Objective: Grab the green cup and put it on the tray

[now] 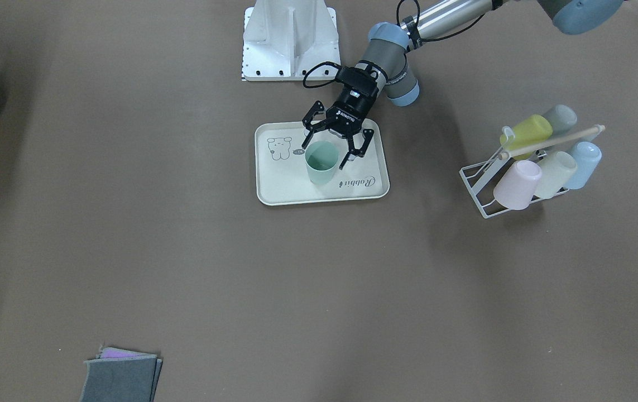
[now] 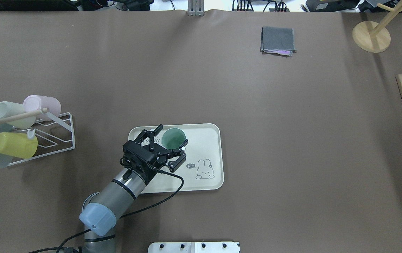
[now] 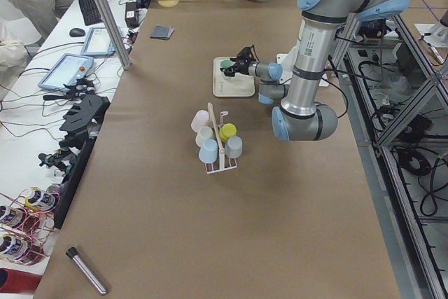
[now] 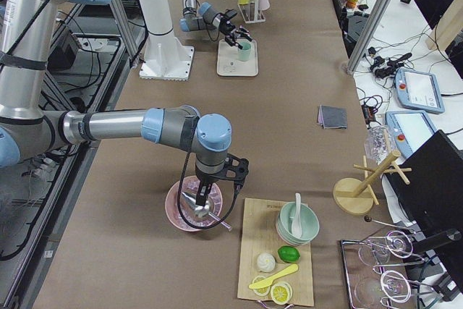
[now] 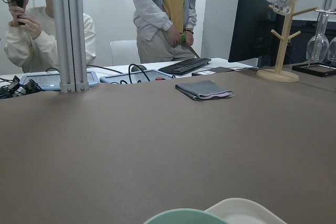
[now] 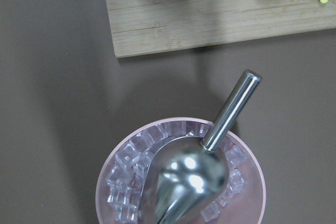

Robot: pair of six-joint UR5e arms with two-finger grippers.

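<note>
**A:** The green cup [image 1: 320, 167] is standing upright on the cream tray [image 1: 274, 190], mouth up, with nothing showing inside it. It is sitting between the little animal drawing and the "Rabbit" script.

**B:** And the left pincer [image 1: 325, 153] is reaching in at it from the side with its fingers spread wide, one on each side of the rim. I cannot tell whether either finger is touching the cup.

**A:** Over by that arm's side of the bench [image 1: 185, 251], the white wire rack [image 1: 478, 184] is carrying five tumblers upside down: a yellow cup [image 1: 526, 134], a grey cup [image 1: 560, 118], a light blue cup [image 1: 584, 156], a cream cup [image 1: 556, 174] and a pink cup [image 1: 517, 184].

**B:** At the far end, the right pincer [image 4: 205, 197] is hovering above the pink bowl [image 6: 247, 208]. Its fingers are standing wide open.

**A:** That bowl is holding ice cubes [image 6: 128, 182], and a metal scoop [image 6: 191, 182] is lying on top of them with its handle poking over the rim.

**B:** A wooden board [image 6: 184, 14] is lying just beside the bowl.
</note>
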